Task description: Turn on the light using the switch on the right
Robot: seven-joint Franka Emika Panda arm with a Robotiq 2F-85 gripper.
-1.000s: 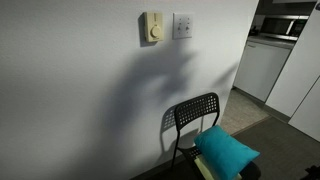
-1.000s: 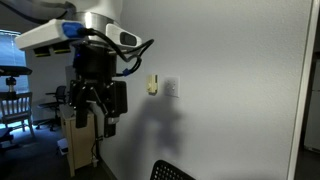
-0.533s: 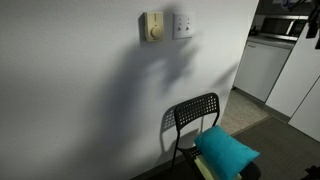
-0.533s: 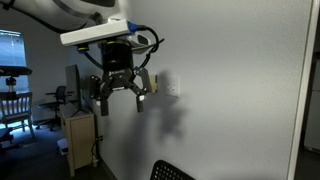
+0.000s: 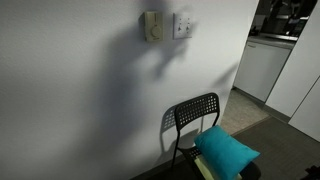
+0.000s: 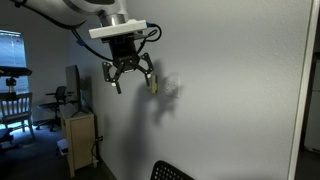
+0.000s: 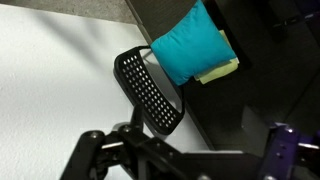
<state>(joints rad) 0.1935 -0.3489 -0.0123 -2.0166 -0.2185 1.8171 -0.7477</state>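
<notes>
The switch (image 5: 184, 24) is a flat white square plate high on the white wall, just right of a cream boxy unit with a round dial (image 5: 153, 26). The arm's shadow falls over both. In an exterior view my gripper (image 6: 130, 76) hangs in the air at the height of the switch (image 6: 170, 88), a little short of the wall, with its fingers spread open and nothing in them. The wrist view shows the dark finger links along its bottom edge, looking down the wall; the switch is out of that view.
A black perforated chair (image 5: 195, 118) stands against the wall below the switch, with a teal cushion (image 5: 227, 150) on its seat; both show in the wrist view, chair (image 7: 150, 90) and cushion (image 7: 190, 45). A wooden cabinet (image 6: 78, 140) stands at the left, and kitchen units (image 5: 265, 65) at the right.
The arm has risen and swung toward the wall, bringing the gripper from low left up to switch height. Its shadow has climbed the wall onto the switch plates.
</notes>
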